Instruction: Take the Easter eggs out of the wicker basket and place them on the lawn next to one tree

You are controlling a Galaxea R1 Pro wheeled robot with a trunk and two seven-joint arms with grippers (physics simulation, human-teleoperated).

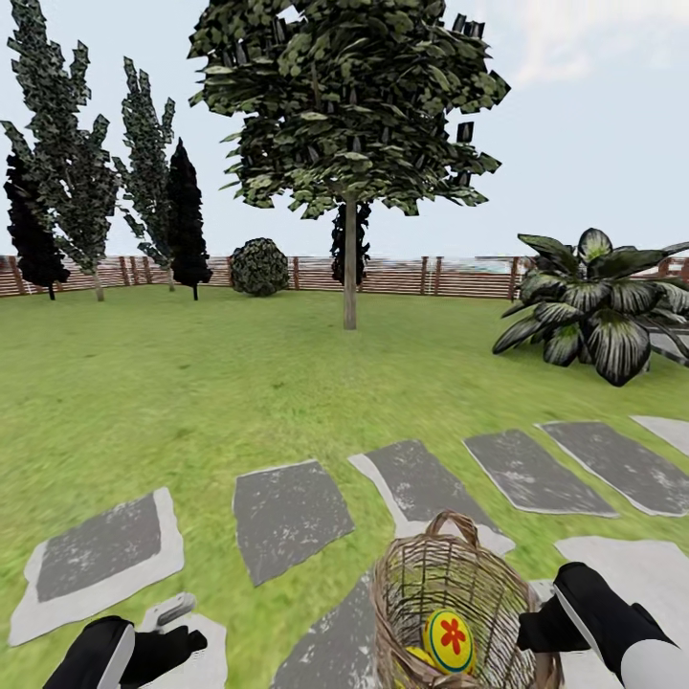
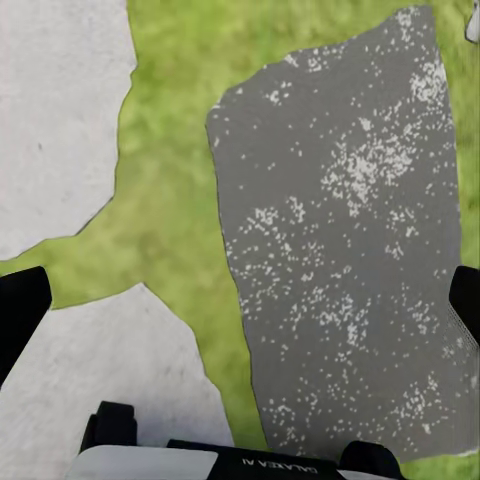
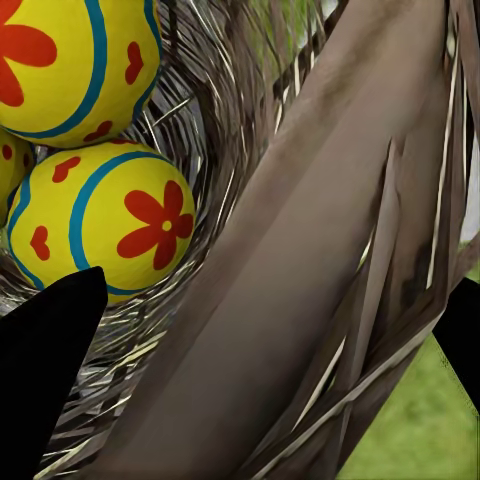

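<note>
The wicker basket (image 1: 450, 584) stands at the bottom of the head view, over the paving stones, its loop handle on the far rim. A yellow Easter egg (image 1: 450, 639) with a red flower lies inside it. The right wrist view looks into the wicker basket (image 3: 300, 250) at two eggs (image 3: 60, 60) (image 3: 110, 220) and the edge of a third (image 3: 8, 170). My right gripper (image 1: 536, 630) (image 3: 275, 300) is shut on the basket's right wall. My left gripper (image 1: 182, 627) (image 2: 245, 300) hangs open over a dark stone. The tree (image 1: 349, 268) rises ahead across the lawn (image 1: 191, 383).
A row of grey paving stones (image 1: 287, 517) runs across the grass in front of me. A big broad-leaved plant (image 1: 593, 306) stands at the right. Dark cypress-like trees (image 1: 187, 220), a round bush (image 1: 258, 266) and a wooden fence (image 1: 431, 277) line the far edge.
</note>
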